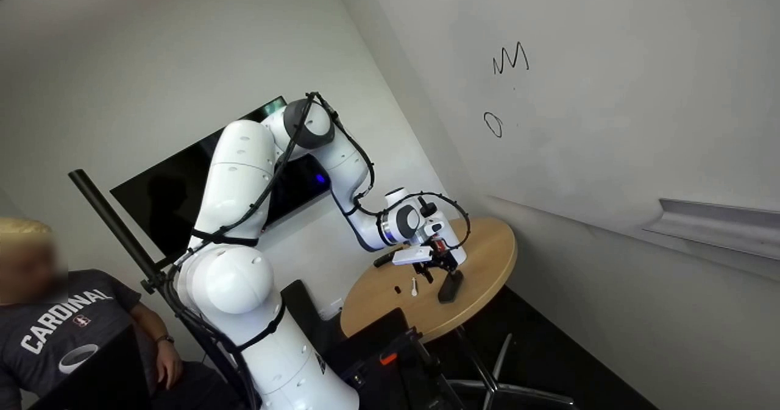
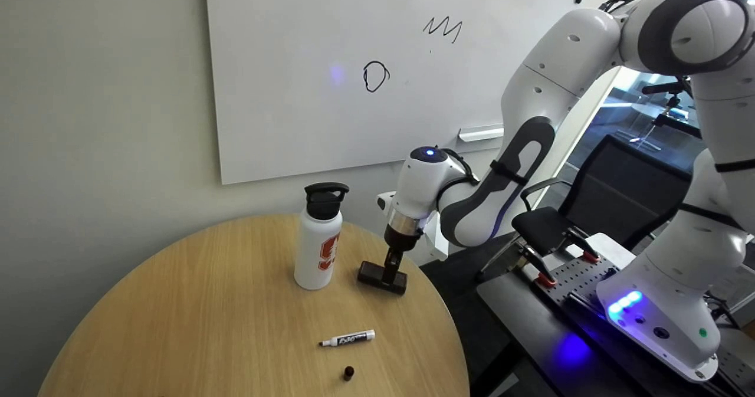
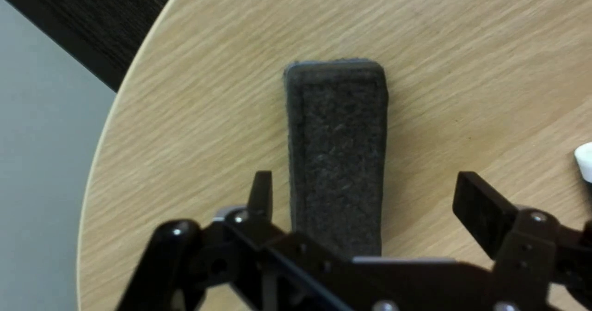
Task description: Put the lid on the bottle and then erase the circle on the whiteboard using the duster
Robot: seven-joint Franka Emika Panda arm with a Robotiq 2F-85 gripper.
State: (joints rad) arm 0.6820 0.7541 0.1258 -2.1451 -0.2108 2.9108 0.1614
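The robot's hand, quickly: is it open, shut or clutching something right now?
Hand: open, holding nothing; the wrist view shows a gap on either side of the duster.

Light is muted — violet glare [image 2: 337,74] spots the whiteboard [image 2: 307,120], blue light [image 2: 625,302] glows at the robot's base [image 2: 666,332] — and the seated person's face [image 1: 27,262] is blurred.

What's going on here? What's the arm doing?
The robot's gripper is open at the duster on the round table, jaws either side, not closed on it. The bottle stands upright nearby with its black lid on. The circle is on the whiteboard, not yet erased. A marker lies on the table too.
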